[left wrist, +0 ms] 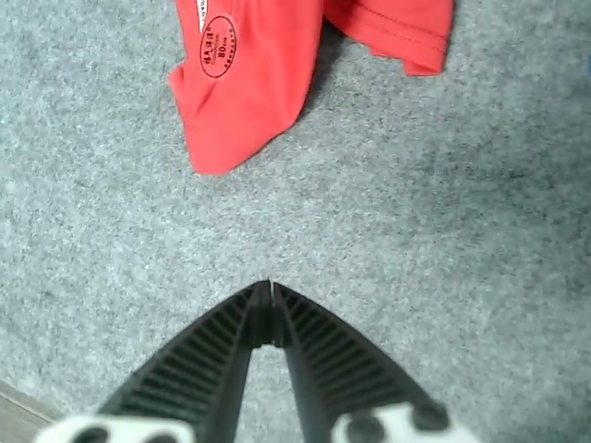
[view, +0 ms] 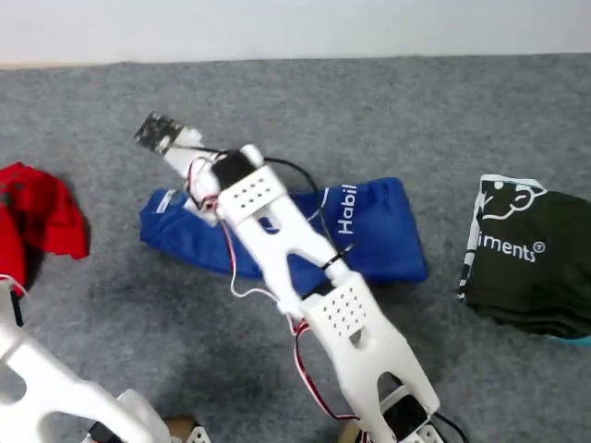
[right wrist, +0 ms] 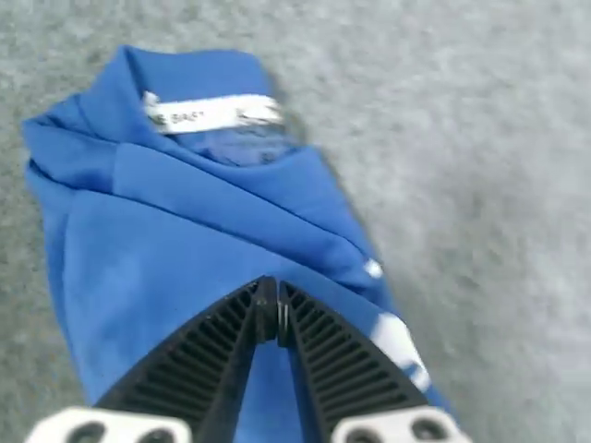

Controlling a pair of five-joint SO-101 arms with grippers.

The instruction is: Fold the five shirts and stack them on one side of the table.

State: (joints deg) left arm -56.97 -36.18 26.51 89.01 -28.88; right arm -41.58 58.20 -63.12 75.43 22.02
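The half-folded blue cotton shirt [view: 379, 231] lies in a long roll mid-surface, its collar label facing up, probably so its remaining folds can be made where both arms reach. The right hand [right wrist: 268, 305] hangs over its collar end with tips pressed together and no cloth between them, which looks like a pause before a pinch or a press. The left hand [left wrist: 271, 295] is likewise closed and empty, just short of the crumpled red shirt [view: 42, 212], apparently the next piece. A folded dark green printed shirt [view: 526, 268] sits at the right side, starting the stack. The grey felt-like surface [view: 369, 111] meets a plain white wall [view: 277, 28].
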